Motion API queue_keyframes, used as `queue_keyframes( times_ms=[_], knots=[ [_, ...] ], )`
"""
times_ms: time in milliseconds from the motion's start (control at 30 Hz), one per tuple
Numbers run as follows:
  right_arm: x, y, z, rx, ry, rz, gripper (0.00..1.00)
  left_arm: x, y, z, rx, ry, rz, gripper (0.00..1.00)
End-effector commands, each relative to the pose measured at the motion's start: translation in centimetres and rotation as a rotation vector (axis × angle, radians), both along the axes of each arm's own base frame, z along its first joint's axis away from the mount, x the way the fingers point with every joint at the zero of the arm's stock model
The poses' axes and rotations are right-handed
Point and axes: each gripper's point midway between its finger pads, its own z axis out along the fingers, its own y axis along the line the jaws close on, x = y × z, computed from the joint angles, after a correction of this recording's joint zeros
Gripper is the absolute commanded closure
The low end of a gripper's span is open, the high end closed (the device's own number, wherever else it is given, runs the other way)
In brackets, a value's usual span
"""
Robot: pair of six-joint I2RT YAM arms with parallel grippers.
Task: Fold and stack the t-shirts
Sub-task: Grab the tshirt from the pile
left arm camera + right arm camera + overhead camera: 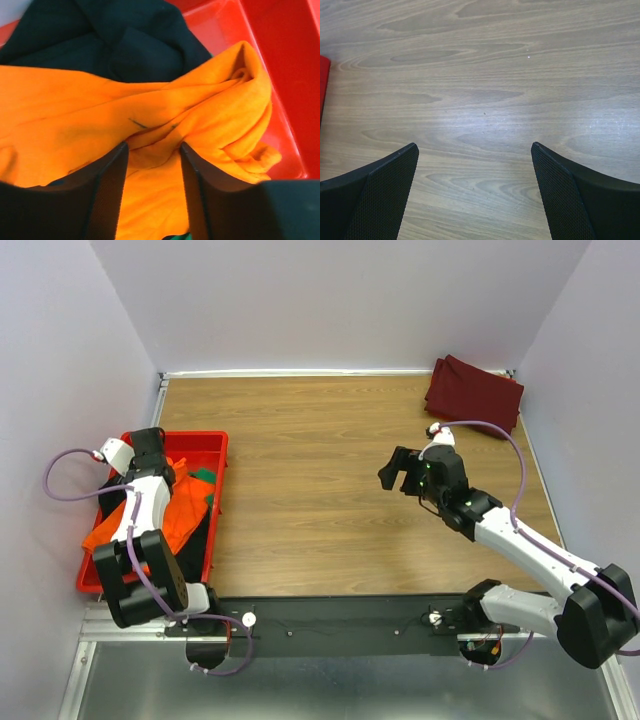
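Left tool (152, 146), jaws apart, straddles an orange shirt (75, 110) fold in the bin (292, 75) at the bench (320, 490) left edge; right tool (474, 146), spread, well apart.

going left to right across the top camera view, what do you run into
red bin holding the orange t-shirt → bare wooden table → right gripper → maroon t-shirt
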Motion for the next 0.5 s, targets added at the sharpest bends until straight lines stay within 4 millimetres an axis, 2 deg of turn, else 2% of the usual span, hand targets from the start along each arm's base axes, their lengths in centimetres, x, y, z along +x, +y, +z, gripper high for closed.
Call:
queue_keyframes(
  times_ms=[0,100,133,167,200,367,433,467],
  knots=[
    [-0.1,0.8,0.4,0.005,0.003,0.041,0.0,0.4,-0.2,-0.9,-0.033,-0.014,-0.011,0.59],
    [0.0,0.5,0.2,-0.008,0.004,0.027,0.0,0.9,-0.3,-0.6,-0.039,-0.033,-0.036,0.72],
    [0.0,0.4,0.2,-0.012,0.003,0.025,0.0,1.1,-0.4,-0.2,-0.037,-0.044,-0.046,0.86],
    [0.0,0.3,0.1,-0.015,0.001,0.02,0.0,1.4,-0.6,-0.1,-0.044,-0.053,-0.06,0.91],
    [0.1,0.1,0.1,-0.024,-0.004,0.01,0.0,1.5,-0.6,0.5,-0.039,-0.066,-0.07,1.0],
    [0.4,-0.5,0.5,-0.04,-0.021,-0.013,0.0,2.1,-1.0,3.0,-0.02,-0.11,-0.129,1.0],
    [0.4,-0.4,0.7,-0.036,-0.025,-0.01,0.0,2.3,-1.2,5.0,0.0,-0.147,-0.167,1.0],
    [0.4,-0.2,0.8,-0.031,-0.025,-0.004,0.0,2.2,-1.4,6.6,0.018,-0.189,-0.182,1.0]
  ],
)
